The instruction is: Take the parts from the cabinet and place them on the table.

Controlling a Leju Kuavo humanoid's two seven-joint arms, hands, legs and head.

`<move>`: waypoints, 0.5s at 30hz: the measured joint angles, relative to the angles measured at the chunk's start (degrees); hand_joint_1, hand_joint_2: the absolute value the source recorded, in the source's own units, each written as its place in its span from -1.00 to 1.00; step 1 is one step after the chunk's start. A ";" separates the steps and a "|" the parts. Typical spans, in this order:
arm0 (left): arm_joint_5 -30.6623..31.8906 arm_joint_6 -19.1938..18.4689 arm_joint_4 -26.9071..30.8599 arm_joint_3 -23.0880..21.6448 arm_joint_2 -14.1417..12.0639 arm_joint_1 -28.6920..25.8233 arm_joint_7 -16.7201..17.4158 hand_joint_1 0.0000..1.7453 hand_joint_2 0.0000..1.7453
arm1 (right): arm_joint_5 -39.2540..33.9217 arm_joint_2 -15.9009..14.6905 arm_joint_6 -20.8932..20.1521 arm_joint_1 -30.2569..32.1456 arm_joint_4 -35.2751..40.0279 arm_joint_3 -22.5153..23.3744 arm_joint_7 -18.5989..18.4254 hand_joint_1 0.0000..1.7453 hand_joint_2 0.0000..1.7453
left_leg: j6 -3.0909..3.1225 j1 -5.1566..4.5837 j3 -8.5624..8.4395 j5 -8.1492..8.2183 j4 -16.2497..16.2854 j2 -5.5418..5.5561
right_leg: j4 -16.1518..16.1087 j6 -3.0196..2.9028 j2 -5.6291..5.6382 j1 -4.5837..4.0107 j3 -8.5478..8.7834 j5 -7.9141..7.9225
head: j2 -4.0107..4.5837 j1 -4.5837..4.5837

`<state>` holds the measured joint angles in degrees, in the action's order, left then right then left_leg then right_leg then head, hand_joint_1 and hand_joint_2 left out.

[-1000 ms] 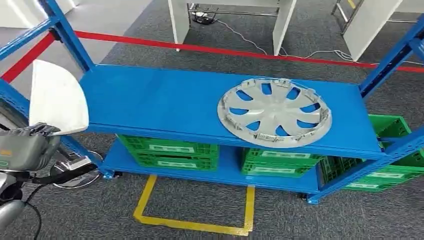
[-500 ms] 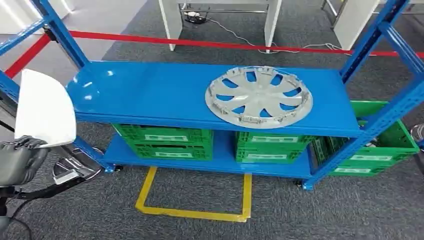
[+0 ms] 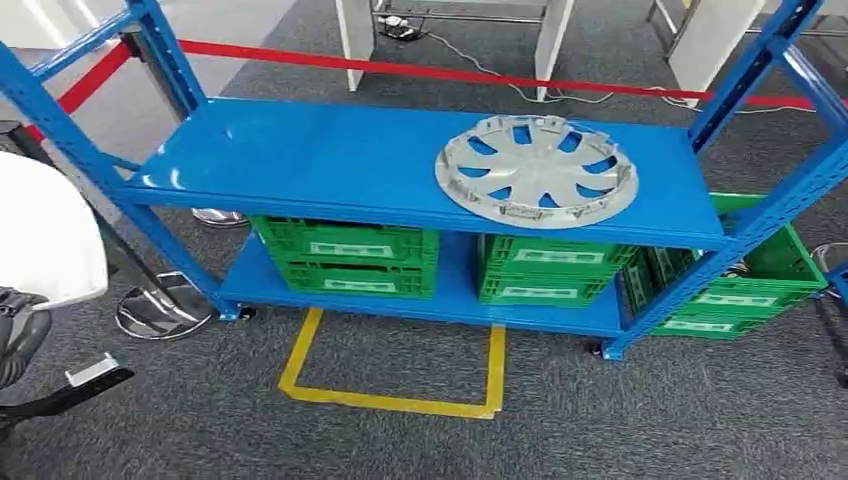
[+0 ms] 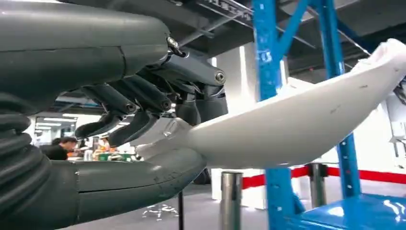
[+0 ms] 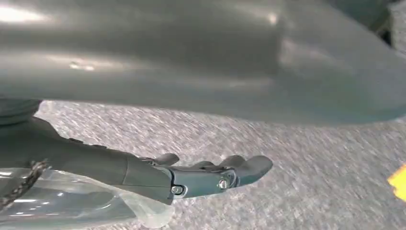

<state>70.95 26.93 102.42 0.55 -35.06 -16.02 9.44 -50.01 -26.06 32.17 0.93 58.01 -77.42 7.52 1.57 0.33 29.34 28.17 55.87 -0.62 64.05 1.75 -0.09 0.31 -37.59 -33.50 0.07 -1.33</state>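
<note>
Left hand (image 4: 119,120) is gripping a white curved plastic panel (image 4: 297,129): thumb pressing under its near end, darker fingers (image 4: 143,96) curling down on top. In the head view the same hand (image 3: 18,335) is sitting at the lower left edge, with the panel (image 3: 45,240) standing up out of it, broad rounded end uppermost. Panel is clear of the rack, not touching it.

Right hand (image 5: 210,175) is hanging over grey carpet (image 5: 311,158), fingers stretched out straight and lying close together, nothing in them. A yellow scrap is showing at the frame edge beyond the fingertips.

Out from the left hand: a chrome stanchion base (image 3: 165,310) is sitting on the carpet just beside it, next to the blue rack's near left post (image 3: 80,150). The blue steel shelf rack (image 3: 330,165) is standing ahead and to the right of that hand. A silver wheel cover (image 3: 537,170) is lying flat on the upper shelf, toward the far side from the left hand, well apart from it. Green plastic crates (image 3: 345,258) are sitting on the lower shelf under it; another green crate (image 3: 760,285) is sitting past the rack's right end. Yellow floor tape (image 3: 400,400) is marking a rectangle in front of the rack. Red barrier tape (image 3: 450,72) is running behind it.
</note>
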 joint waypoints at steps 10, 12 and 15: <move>-0.50 0.77 0.81 3.37 -0.02 -3.91 -1.27 1.00 1.00 | 0.57 0.72 -1.12 -1.58 -0.79 0.08 -0.72 -1.00 -1.00 | -0.91 -0.98 7.31 -6.61 0.98 -0.27 | -11.05 -1.39 -0.01 -0.64 15.17 -0.32 | 0.00 0.11; -0.63 0.66 0.92 3.69 0.00 -4.15 -1.31 1.00 1.00 | 0.70 0.74 -1.05 -1.45 -0.85 0.09 -1.09 -1.00 -1.00 | -1.62 -0.91 7.55 -7.80 0.56 -0.22 | -10.83 -2.02 -0.04 -0.71 14.15 0.53 | 0.00 0.11; -0.79 0.48 0.94 4.44 0.00 -4.56 -1.55 1.00 1.00 | 1.23 0.90 -0.96 -1.34 -0.90 0.00 -1.55 -1.00 -1.00 | -2.85 -0.41 9.04 0.80 6.45 0.19 | -10.71 -3.42 -0.49 -0.30 12.34 2.44 | 0.00 0.42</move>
<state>70.16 27.41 103.36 4.98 -35.06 -20.59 7.89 -48.78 -25.16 31.21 -0.40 57.11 -77.42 5.97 -1.28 -0.08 38.39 28.97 62.32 -0.43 53.34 -1.68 -0.58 0.01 -25.24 -31.06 0.07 -0.92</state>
